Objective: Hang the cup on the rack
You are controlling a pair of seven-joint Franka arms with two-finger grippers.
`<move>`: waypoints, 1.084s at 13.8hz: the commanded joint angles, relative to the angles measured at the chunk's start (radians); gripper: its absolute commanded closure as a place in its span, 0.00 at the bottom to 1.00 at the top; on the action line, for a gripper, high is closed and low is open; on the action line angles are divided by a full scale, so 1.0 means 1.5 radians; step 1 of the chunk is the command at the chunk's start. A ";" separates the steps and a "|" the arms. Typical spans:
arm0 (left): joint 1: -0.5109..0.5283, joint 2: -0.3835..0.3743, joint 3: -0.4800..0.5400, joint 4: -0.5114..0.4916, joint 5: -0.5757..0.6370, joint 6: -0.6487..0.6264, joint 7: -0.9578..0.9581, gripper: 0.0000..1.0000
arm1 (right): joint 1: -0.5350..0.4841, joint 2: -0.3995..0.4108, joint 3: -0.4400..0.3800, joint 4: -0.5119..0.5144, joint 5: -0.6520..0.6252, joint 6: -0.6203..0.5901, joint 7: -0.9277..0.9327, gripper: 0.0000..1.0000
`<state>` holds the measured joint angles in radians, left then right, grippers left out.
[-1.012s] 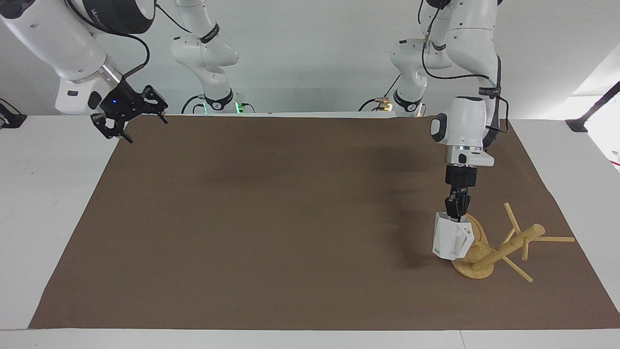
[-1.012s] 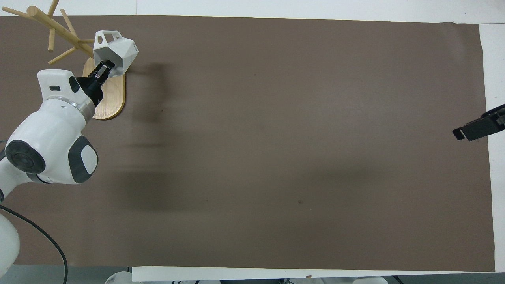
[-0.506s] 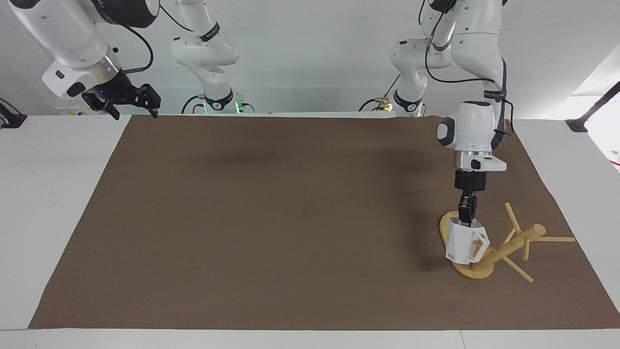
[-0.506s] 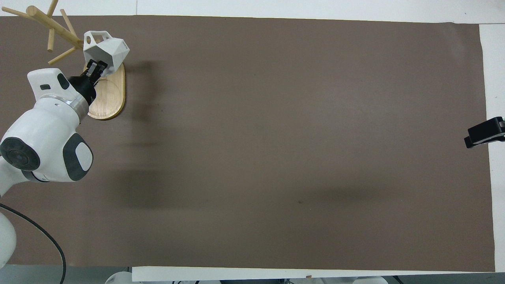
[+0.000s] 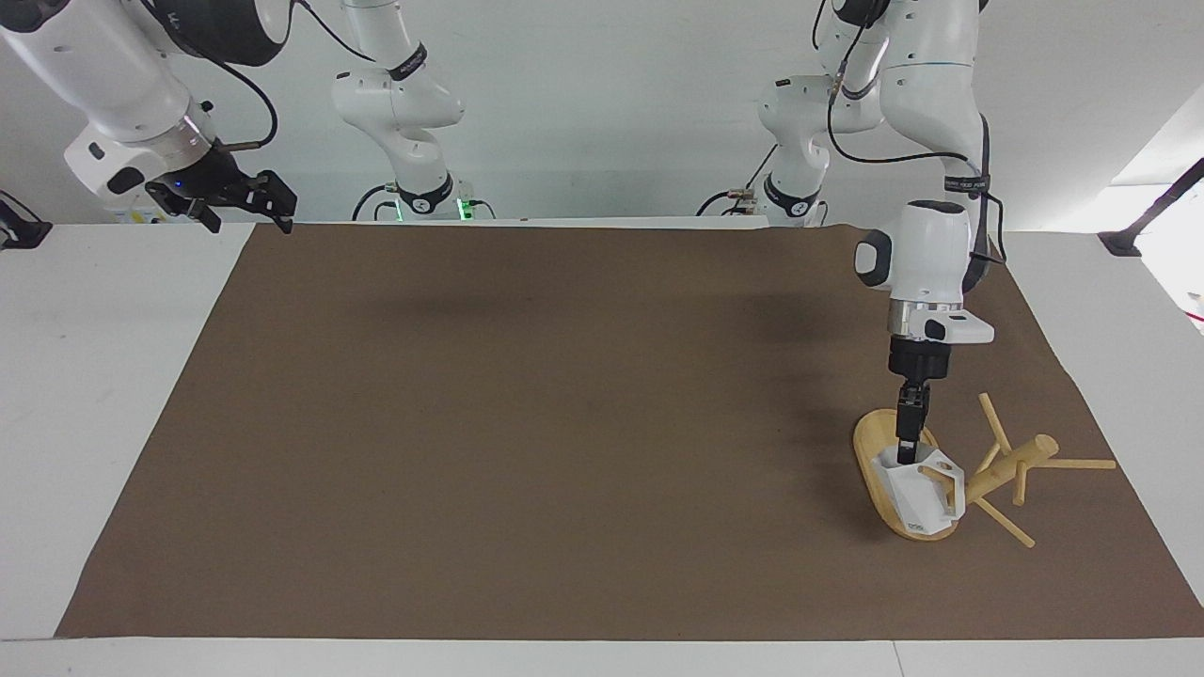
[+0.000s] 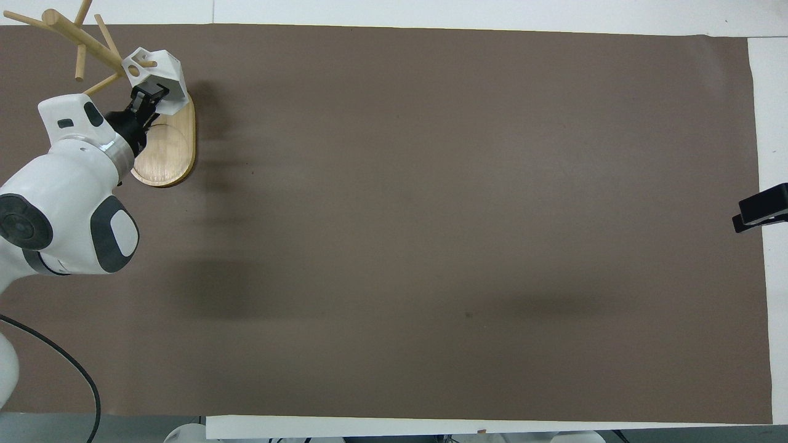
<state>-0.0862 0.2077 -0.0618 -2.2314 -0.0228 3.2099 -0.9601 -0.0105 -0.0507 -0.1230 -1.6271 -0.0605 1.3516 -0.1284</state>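
White faceted cup (image 5: pixel 917 491) on bamboo rack (image 5: pixel 950 475), left jaws opening at its rim

Quick count of what's out here: one cup (image 5: pixel 917 494), white and faceted, and one wooden rack (image 5: pixel 978 475). Two robot arms, so two claws, the left claw (image 5: pixel 908 451) and the right claw (image 5: pixel 230 199). One brown mat (image 5: pixel 564 423) on the one tabletop (image 5: pixel 94 376).

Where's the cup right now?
The cup hangs on the rack, let go by the left tool, low over the rack base, at the left arm's end of the table, with a low peg through its handle in the overhead view.
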 commanded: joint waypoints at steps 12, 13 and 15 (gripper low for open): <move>0.017 -0.079 0.033 0.449 0.023 -1.048 0.490 0.00 | 0.008 -0.015 -0.004 -0.023 0.000 -0.005 0.006 0.01; 0.017 -0.080 0.034 0.463 0.035 -1.082 0.535 0.00 | 0.008 -0.015 -0.004 -0.023 0.000 -0.005 0.006 0.01; 0.018 -0.087 0.038 0.468 0.038 -1.110 0.620 0.00 | 0.008 -0.015 -0.004 -0.023 0.000 -0.005 0.006 0.01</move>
<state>-0.0624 0.0646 -0.0090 -1.5579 0.0146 1.5963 -0.1361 -0.0013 -0.0543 -0.1252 -1.6384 -0.0604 1.3377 -0.1268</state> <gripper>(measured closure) 0.000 0.004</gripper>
